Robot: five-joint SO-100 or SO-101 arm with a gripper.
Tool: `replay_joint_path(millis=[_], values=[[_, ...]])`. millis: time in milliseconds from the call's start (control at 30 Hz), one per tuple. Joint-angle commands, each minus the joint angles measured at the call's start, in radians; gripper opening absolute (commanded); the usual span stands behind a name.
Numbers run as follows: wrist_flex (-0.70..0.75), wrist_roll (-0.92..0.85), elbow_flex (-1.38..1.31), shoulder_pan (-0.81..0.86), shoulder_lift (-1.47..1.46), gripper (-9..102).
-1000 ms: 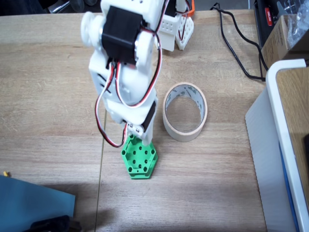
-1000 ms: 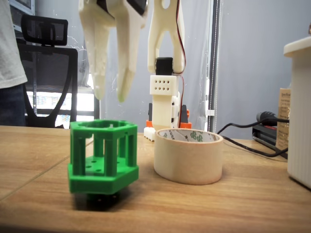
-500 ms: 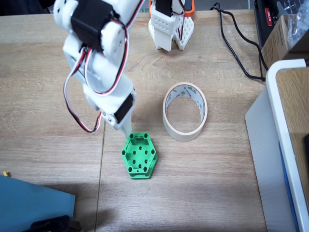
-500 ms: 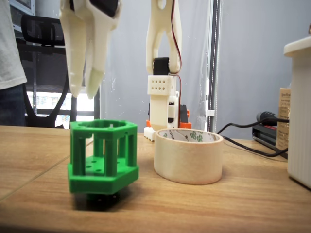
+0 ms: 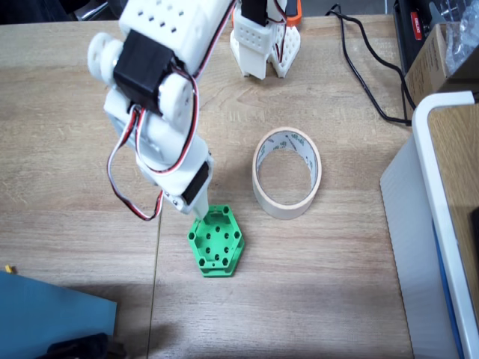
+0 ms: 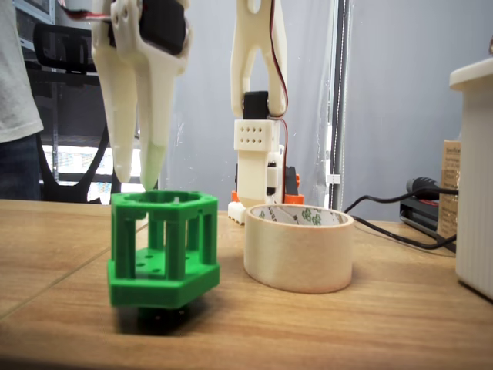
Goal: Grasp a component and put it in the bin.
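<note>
One fixed view looks straight down; another sits low at table [image 6: 385,324] level.

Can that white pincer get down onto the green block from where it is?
Probably yes. The pincer hangs just above the green block, over its far-left rim, with nothing between. The tape ring stands apart to the right.
</note>
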Motion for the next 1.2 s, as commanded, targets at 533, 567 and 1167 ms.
replay_joint_path(millis=[533,567,1167], values=[[-0.012,0.006,-0.120,-0.061,0.014,16],[-0.012,0.006,-0.127,-0.061,0.012,16],[-0.012,0.006,-0.143,-0.057,-0.100,16]])
